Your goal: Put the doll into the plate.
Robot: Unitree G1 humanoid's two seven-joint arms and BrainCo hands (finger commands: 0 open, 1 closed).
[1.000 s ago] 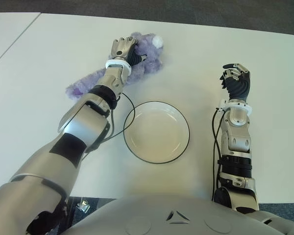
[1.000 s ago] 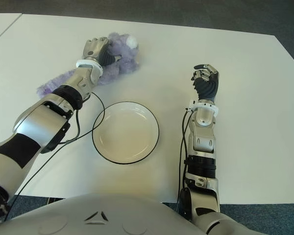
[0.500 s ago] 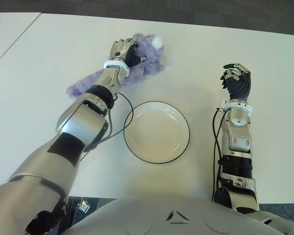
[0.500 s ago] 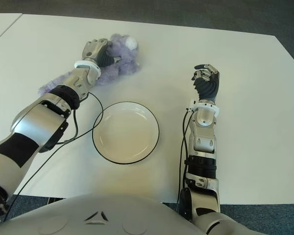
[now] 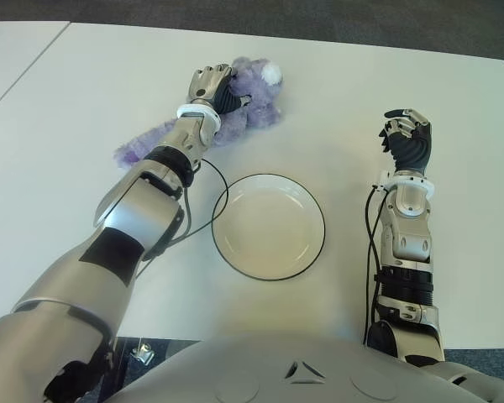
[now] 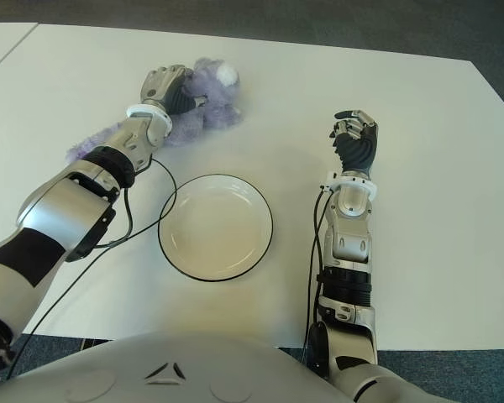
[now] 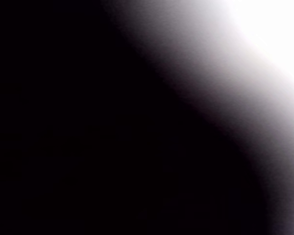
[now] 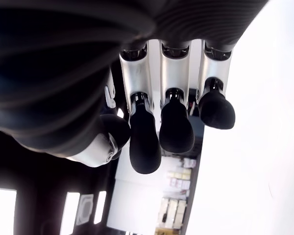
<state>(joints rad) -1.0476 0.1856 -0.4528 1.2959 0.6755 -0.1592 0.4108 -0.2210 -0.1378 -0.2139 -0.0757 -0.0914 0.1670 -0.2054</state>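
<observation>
The left hand (image 5: 212,86) is closed on the purple doll (image 5: 248,109), which lies on the worktop (image 5: 84,101) toward its far edge, long axis slanting back along the forearm, the plate (image 5: 268,226) nearer the front edge; right hand (image 5: 408,136) curled, empty.

The left arm reaches far forward, and the left hand (image 5: 212,86) is pressed onto the purple plush doll (image 5: 250,107) with its fingers curled into it. The right hand (image 5: 407,138) shows right of the doll, upright, its fingers loosely curled and holding nothing.
</observation>
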